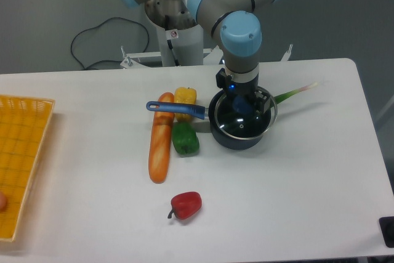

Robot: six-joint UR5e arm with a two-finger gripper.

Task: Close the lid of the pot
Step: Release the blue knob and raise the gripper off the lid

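The dark navy pot (pixel 237 141) stands right of the table's middle, its long blue handle (pixel 175 108) pointing left over the vegetables. The glass pot lid (pixel 241 129) with its metal rim lies at the pot's mouth, roughly level with the rim. My gripper (pixel 248 106) points straight down over the lid's centre and the blue knob shows beneath it. The fingers are dark against the dark glass, so I cannot tell whether they grip the knob.
A long orange baguette-like piece (pixel 159 145), a yellow pepper (pixel 185 97) and a green pepper (pixel 184 139) lie just left of the pot. A red pepper (pixel 186 205) lies nearer the front. A green leek (pixel 295 92) lies behind the pot. A yellow basket (pixel 21 152) is at the left edge.
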